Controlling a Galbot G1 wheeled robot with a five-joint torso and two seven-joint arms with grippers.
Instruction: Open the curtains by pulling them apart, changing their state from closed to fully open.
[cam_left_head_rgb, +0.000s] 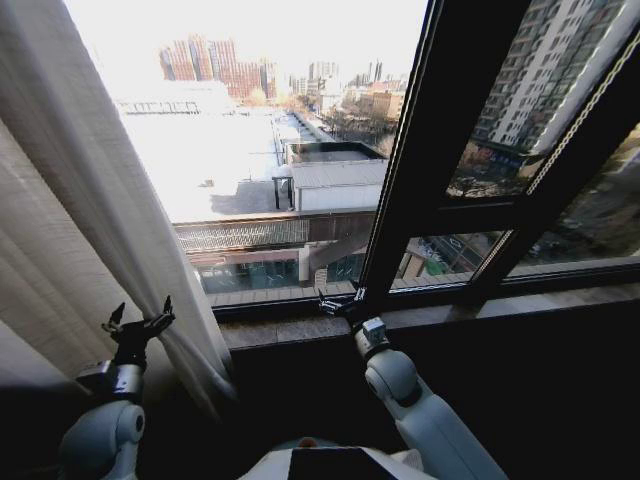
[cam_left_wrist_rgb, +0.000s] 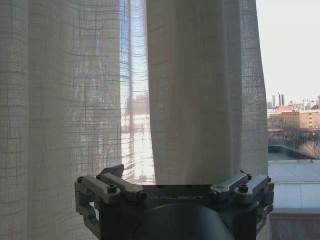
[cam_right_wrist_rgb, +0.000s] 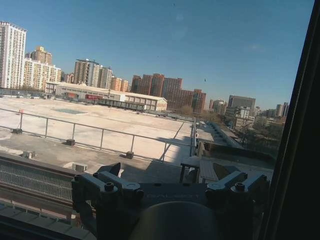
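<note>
Left gripper (cam_left_head_rgb: 140, 328), jaws spread and holding nothing, is raised at lower left just beside the gathered edge of the curtains (cam_left_head_rgb: 90, 200). In its wrist view the sheer pleated fabric (cam_left_wrist_rgb: 200, 95) hangs close ahead, w/ one slit of daylight between folds. Curtain panel is bunched to the left of the window; glass to its right is bare.

Risk (judgement): open fingers (cam_left_head_rgb: 165, 308) so near a fine weave could snag threads if the arm sweeps; a pinch on a single loose pleat may slip off w/o shifting the panel.

Centre: stone sill (cam_left_head_rgb: 290, 325) runs under the glass. Dark window frame (cam_left_head_rgb: 420, 170) rises just behind the right gripper (cam_left_head_rgb: 340, 303), low near the sill, empty, apparently open, facing rooftops outside. Frame & sill limit any forward reach.
</note>
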